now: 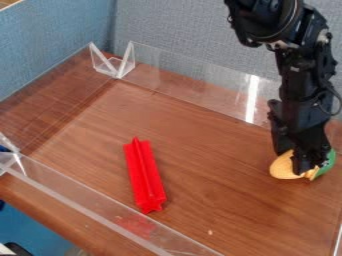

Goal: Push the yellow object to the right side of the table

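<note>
- The black robotic gripper (305,158) pointed straight down at the right side of the scene, its fingertips low over the yellow object; whether its jaws stood apart or pressed together could not be told.
- The small egg-shaped yellow toy with a green cap (289,169) lay on the brown wood-grain table (94,110), close to the right edge, partly hidden behind the fingertips.
- A long red plastic bar (144,174) lay near the middle front, well apart from the toy.
- Low clear acrylic walls (187,75) edged the tabletop.
</note>
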Action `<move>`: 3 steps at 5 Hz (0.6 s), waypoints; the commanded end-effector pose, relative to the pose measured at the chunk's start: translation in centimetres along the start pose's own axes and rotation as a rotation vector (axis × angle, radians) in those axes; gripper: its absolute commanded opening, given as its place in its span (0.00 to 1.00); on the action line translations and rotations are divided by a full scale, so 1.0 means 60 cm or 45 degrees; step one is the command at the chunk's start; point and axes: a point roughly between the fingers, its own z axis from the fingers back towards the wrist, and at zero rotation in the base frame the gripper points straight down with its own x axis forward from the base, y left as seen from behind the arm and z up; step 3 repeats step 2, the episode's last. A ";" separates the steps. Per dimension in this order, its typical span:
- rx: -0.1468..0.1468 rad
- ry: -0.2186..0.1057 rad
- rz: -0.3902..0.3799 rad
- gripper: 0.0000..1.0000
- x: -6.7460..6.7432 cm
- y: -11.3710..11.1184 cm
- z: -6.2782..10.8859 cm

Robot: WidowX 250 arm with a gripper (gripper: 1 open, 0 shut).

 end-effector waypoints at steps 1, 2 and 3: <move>-0.047 0.147 -0.091 0.00 -0.029 -0.002 -0.040; -0.062 0.176 -0.142 0.00 -0.052 0.004 -0.052; -0.062 0.176 -0.142 0.00 -0.052 0.004 -0.052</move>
